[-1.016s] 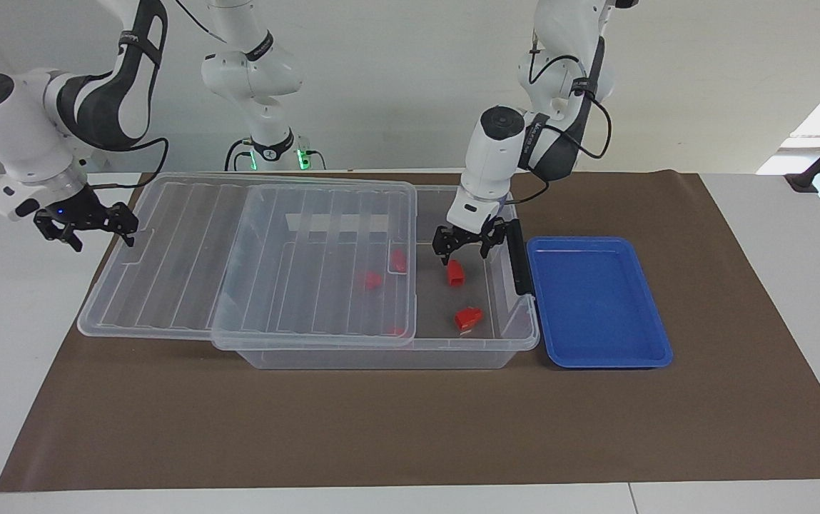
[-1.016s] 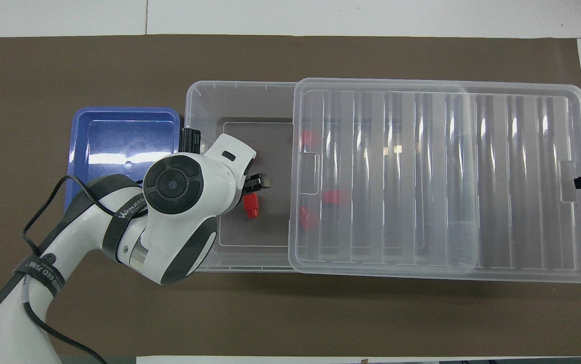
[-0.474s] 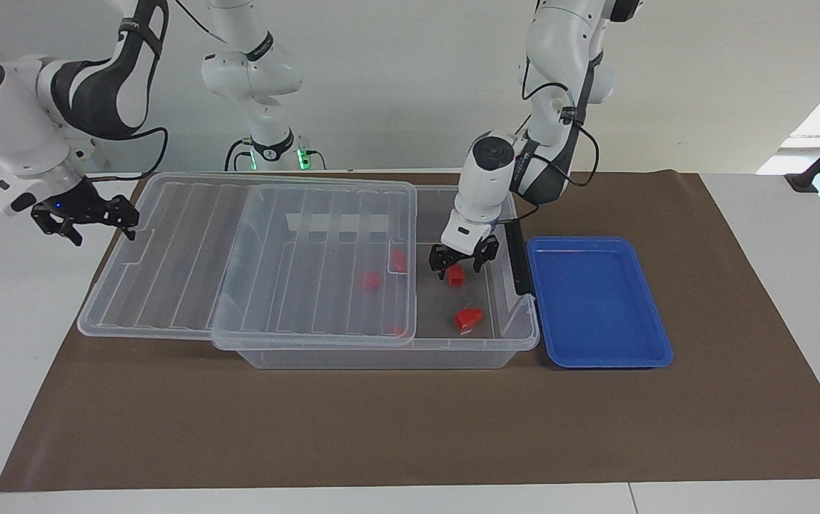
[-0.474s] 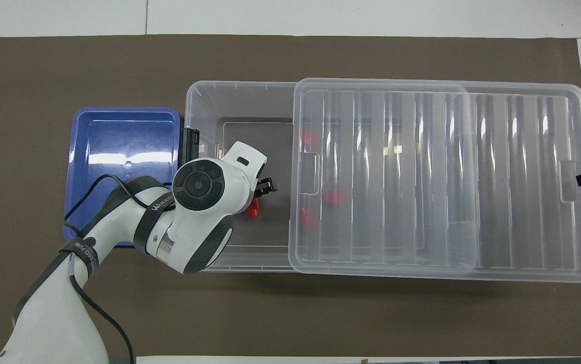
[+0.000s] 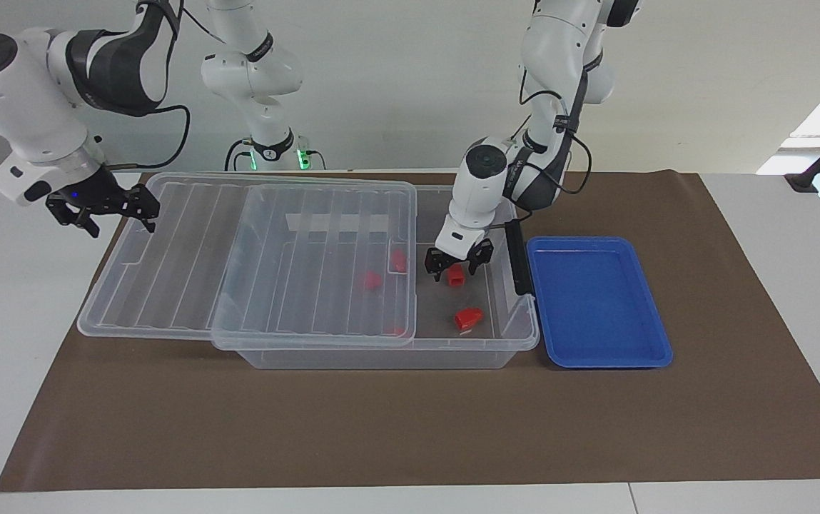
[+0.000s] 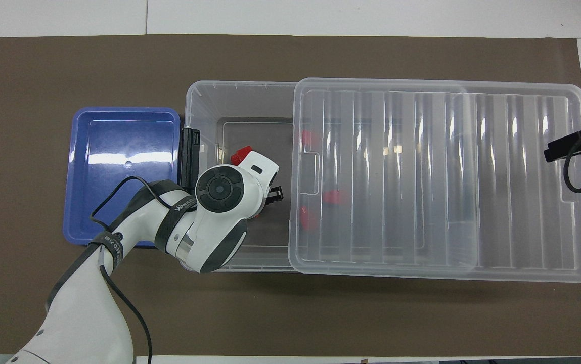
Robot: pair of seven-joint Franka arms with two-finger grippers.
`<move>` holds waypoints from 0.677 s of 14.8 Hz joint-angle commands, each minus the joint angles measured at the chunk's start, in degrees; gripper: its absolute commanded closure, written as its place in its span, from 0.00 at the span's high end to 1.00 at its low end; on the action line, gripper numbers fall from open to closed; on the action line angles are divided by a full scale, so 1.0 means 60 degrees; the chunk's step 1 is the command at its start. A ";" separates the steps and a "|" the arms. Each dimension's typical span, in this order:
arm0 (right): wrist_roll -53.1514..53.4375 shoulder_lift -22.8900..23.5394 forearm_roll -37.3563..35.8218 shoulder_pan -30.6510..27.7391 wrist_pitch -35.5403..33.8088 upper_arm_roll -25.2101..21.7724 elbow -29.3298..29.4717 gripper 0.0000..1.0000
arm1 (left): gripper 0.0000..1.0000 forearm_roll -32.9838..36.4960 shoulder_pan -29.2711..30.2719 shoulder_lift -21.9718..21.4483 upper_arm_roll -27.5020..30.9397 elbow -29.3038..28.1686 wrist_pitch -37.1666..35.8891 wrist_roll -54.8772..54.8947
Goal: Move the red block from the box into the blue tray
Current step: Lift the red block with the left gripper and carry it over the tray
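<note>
Your left gripper (image 5: 457,265) is down inside the box (image 5: 381,353), in the uncovered end next to the black latch handle (image 5: 518,258). Its fingers sit on either side of the red block (image 5: 456,275); whether they're actually clamped on it yet or just bracketing it, you can't tell from here. The block stands on the box floor. In the overhead view the left arm's wrist covers the block completely, so go by the facing view.

A red wedge-like piece (image 5: 468,318) lies on the box floor too, farther from the robots than the block and apart from it. More red pieces (image 5: 372,280) show through the clear lid (image 5: 245,257), under the covered part of the box.

The lid is slid off toward the right arm's end of the table, still resting on the box and overhanging it there, leaving the latch end open.

The blue tray (image 5: 656,343) sits on the brown mat (image 5: 410,428) just beside the box's latch end, toward the left arm's end of the table. Nothing in it.

Your right gripper (image 5: 99,207) is moving through the air with fingers spread apart, holding nothing, over the overhanging end of the lid. In the overhead view only its tip shows at the frame edge.
</note>
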 commanded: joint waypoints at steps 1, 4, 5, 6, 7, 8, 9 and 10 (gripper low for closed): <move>0.0564 0.0181 0.0195 -0.0014 -0.0438 0.0069 0.0381 1.00 | 0.00 0.0015 -0.0064 -0.0461 0.0191 0.0029 -0.0545 -0.0118; 0.0595 0.0166 0.0122 0.0558 -0.0439 -0.0371 0.0381 1.00 | 0.00 0.0030 -0.0064 -0.0946 0.0220 0.0146 -0.1103 -0.0118; 0.0610 0.0050 0.0064 0.0544 -0.0584 -0.0327 0.0309 1.00 | 0.00 0.0030 -0.0078 -0.1150 0.0220 0.0219 -0.1351 -0.0118; 0.0654 -0.0139 0.0063 0.0442 -0.0701 -0.0167 0.0178 1.00 | 0.00 0.0030 -0.0064 -0.1399 0.0205 0.0335 -0.1673 -0.0133; 0.0843 -0.0156 0.0078 0.0427 -0.0702 -0.0035 0.0118 1.00 | 0.00 0.0030 -0.0049 -0.1648 0.0205 0.0424 -0.2038 -0.0133; 0.1236 -0.0098 0.0049 0.0441 -0.0644 -0.0019 0.0190 1.00 | 0.00 0.0030 -0.0034 -0.1911 0.0220 0.0526 -0.2405 -0.0133; 0.1400 -0.0068 0.0048 0.0427 -0.0600 -0.0005 0.0191 1.00 | 0.00 0.0030 -0.0020 -0.2059 0.0234 0.0614 -0.2626 -0.0133; 0.1401 -0.0068 0.0048 0.0398 -0.0600 -0.0005 0.0162 1.00 | 0.00 0.0030 0.0067 -0.2249 0.0220 0.0702 -0.2846 -0.0118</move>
